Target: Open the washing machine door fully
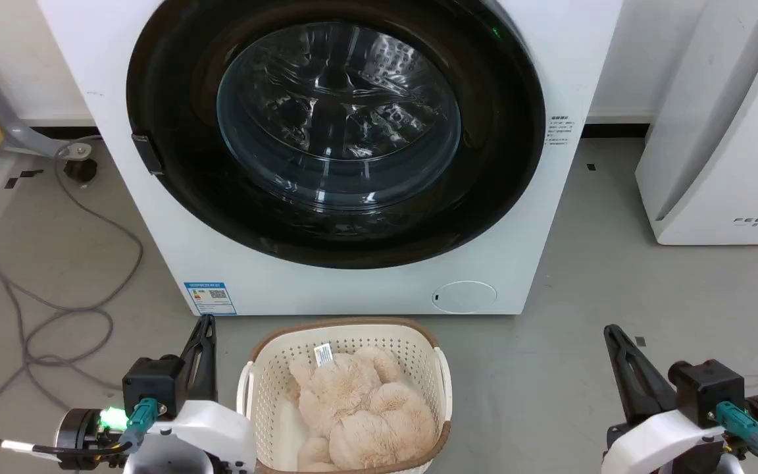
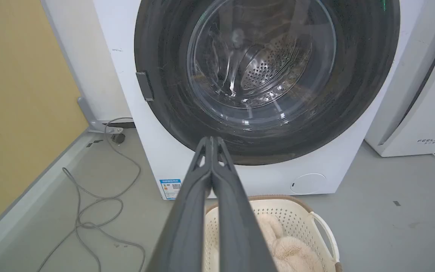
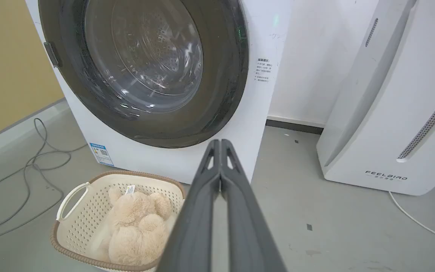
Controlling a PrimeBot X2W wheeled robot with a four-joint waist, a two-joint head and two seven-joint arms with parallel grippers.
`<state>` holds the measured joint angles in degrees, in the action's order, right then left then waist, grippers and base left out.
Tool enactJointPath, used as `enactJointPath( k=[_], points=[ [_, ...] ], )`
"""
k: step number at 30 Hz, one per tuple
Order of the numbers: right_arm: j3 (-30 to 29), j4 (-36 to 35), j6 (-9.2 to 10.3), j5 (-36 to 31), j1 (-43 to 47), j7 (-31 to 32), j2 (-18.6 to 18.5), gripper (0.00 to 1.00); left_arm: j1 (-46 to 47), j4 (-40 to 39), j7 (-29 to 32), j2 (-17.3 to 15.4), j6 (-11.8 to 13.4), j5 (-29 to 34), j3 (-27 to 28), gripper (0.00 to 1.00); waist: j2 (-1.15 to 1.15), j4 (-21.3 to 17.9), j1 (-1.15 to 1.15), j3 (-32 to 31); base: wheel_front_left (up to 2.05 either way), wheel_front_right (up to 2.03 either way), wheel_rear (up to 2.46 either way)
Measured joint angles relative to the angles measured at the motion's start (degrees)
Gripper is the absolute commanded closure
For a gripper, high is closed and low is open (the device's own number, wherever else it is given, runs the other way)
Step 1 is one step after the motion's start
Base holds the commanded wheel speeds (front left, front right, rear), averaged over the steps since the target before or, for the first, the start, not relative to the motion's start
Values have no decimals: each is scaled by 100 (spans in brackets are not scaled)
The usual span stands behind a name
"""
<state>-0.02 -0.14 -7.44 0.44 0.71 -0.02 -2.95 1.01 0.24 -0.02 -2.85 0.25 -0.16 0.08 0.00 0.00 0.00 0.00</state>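
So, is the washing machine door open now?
No, the door lies flush against the front of the washer, with no gap at its rim.

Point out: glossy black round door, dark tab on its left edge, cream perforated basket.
Glossy black round door (image 1: pixel 504 164): head view, black ring.
Dark tab (image 1: pixel 147 153): head view, its middle.
Cream perforated basket (image 1: pixel 266 395): head view, left wall.

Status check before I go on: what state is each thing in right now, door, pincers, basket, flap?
Washing machine door: shut.
Left pincer: shut, empty.
Right pincer: shut, empty.
Basket: upright, plush toy inside.
Round flap: closed.
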Motion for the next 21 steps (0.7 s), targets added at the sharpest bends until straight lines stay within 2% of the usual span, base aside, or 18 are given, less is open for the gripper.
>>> enactJointPath(
  k=[21],
  points=[
    [-1, 0, 0, 0, 0, 0, 0, 100, -1, 0, 0, 0, 0, 0, -1, 100, 0, 0, 0, 0, 0, 0, 0]
  ],
)
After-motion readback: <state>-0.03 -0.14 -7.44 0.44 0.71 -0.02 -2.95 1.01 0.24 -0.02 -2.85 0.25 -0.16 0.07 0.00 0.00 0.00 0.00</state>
